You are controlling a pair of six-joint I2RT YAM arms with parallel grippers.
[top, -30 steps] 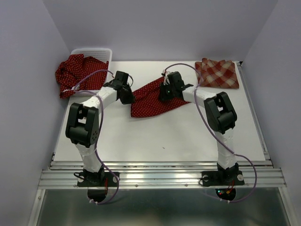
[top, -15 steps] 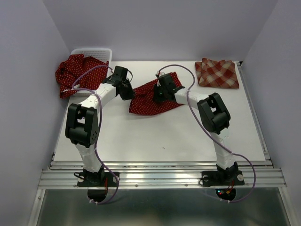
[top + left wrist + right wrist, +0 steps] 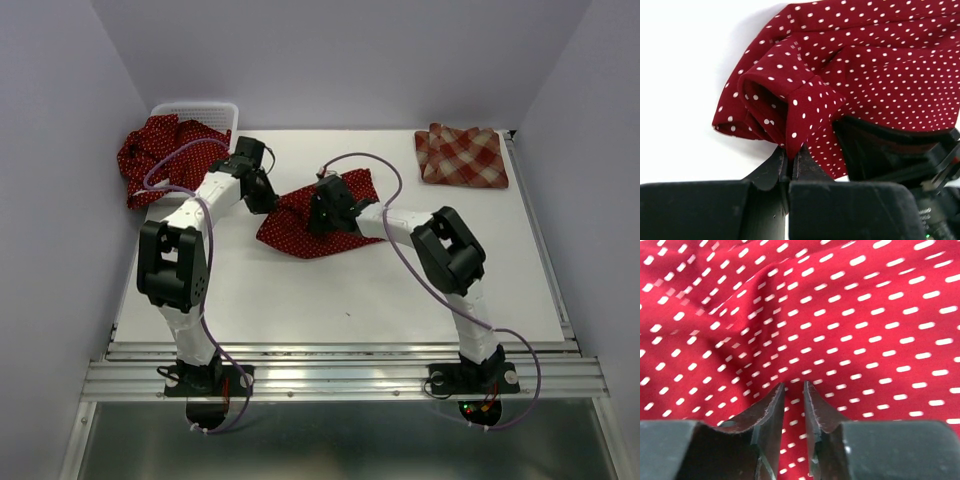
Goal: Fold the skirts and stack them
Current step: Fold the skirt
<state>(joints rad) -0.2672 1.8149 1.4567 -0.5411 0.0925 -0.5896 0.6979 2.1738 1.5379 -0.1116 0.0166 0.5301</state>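
Two grippers are set on one dotted skirt (image 3: 300, 235), which lies bunched mid-table toward the rear. Left gripper (image 3: 789, 161) is clamped fully together on a folded hem corner at the skirt's left edge. Right gripper (image 3: 794, 390) is closed to a thin slit on the skirt's middle, with creases drawn into its tips. Plaid skirt (image 3: 462, 156) is laid folded at the far right corner, well apart. Dotted heap (image 3: 155, 155) is spilled from the basket (image 3: 195, 107) at the far left edge. Open table (image 3: 350, 290) is seen on the near side of the dotted skirt and to its right
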